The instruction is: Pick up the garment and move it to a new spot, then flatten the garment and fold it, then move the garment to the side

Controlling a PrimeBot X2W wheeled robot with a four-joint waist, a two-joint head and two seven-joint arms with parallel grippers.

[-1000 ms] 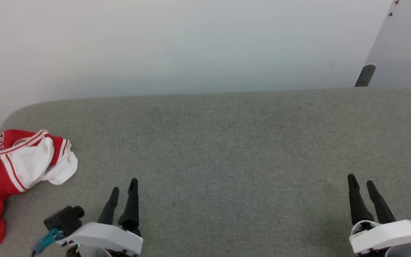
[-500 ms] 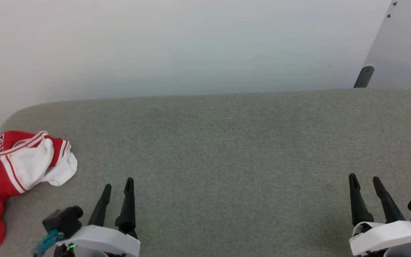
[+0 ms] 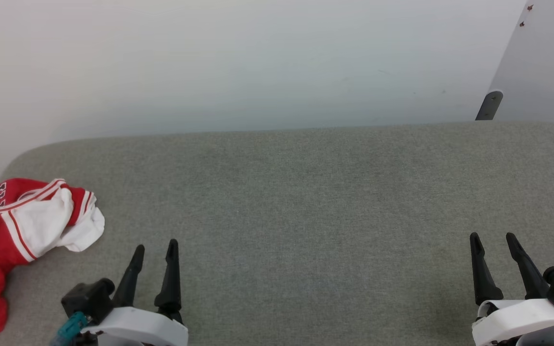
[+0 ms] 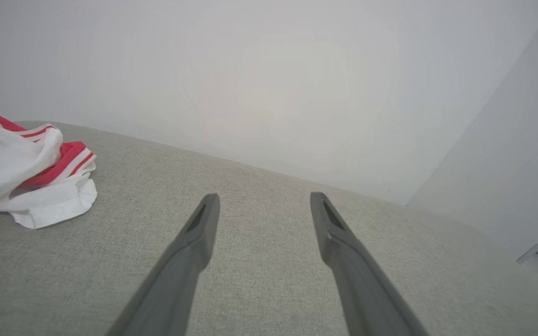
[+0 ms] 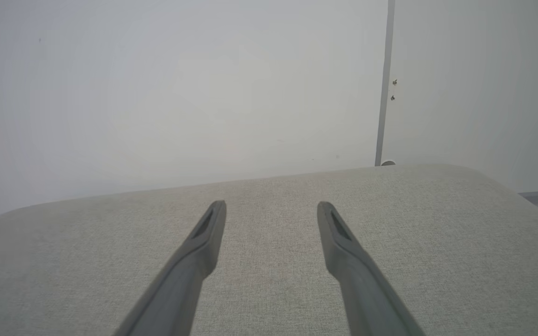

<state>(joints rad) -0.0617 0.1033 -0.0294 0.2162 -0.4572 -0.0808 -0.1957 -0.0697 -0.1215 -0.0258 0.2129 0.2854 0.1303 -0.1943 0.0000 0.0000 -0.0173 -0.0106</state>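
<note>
Zero steps of the task are judged complete. The shirt (image 3: 17, 221) is found crumpled at the left edge of the grey worktop (image 3: 306, 192), not yet gripped. The left pincer (image 3: 156, 245) is held wide and empty at the near edge, near the shirt but apart from it. The right pincer (image 3: 492, 235) is held wide and empty towards the near right corner. Pick-up, relocation, flattening, folding and moving aside are all left to be done.

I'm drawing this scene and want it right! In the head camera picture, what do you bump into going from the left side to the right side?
Crumpled red and white shirt → left gripper, open → right gripper, open.
</note>
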